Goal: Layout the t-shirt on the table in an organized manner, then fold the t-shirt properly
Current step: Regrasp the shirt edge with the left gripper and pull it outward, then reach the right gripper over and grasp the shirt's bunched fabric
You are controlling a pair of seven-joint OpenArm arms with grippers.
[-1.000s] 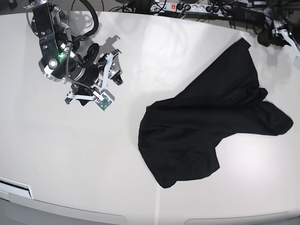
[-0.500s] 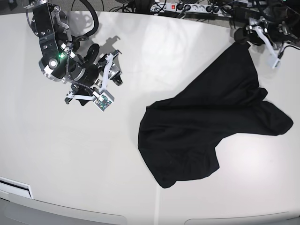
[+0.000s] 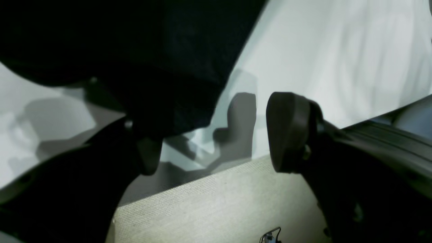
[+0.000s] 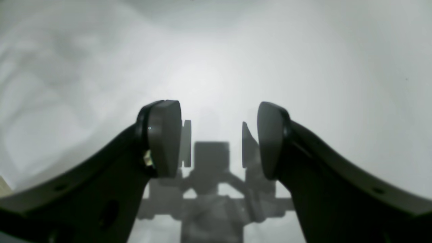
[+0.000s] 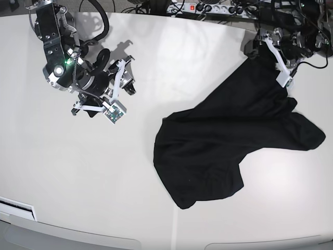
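The black t-shirt (image 5: 234,135) lies crumpled on the white table (image 5: 78,172), running from the far right corner down toward the front middle. My left gripper (image 5: 268,57) stands open at the shirt's top corner by the table's far edge. In the left wrist view the fabric (image 3: 135,50) drapes over one finger, the other finger (image 3: 287,131) is bare, and the left gripper (image 3: 216,141) has the shirt's corner reaching in between its tips. My right gripper (image 5: 117,73) hovers open over bare table at the far left, well away from the shirt. The right wrist view shows the right gripper (image 4: 216,141) empty.
A power strip and tangled cables (image 5: 203,8) line the far edge behind the table. A white flat piece (image 5: 18,208) sits at the front left corner. Beige flooring (image 3: 219,209) shows past the table edge under the left gripper.
My left arm has swung in from the far right along the back edge, down onto the shirt's top corner. The right arm and the shirt have not moved.
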